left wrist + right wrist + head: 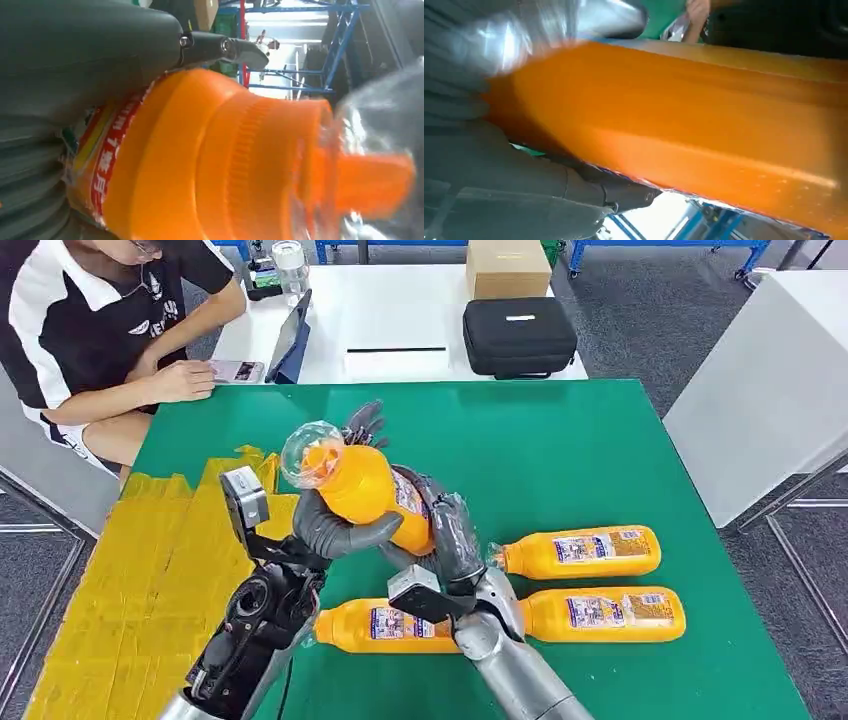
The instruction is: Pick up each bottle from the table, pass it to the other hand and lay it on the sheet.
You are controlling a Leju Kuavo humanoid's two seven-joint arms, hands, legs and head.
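Orange bottle hangs above the green table, cap tilted up, with only the right hand wrapped around it, likely mid-handover. Left hand is open about its upper body, right hand grips its far side; yellow sheet waits alongside.

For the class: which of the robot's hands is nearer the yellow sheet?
Left. The left hand is open about the raised bottle beside the sheet's edge; the right hand holds it from the far side.

glossy plastic bottle, matt green table
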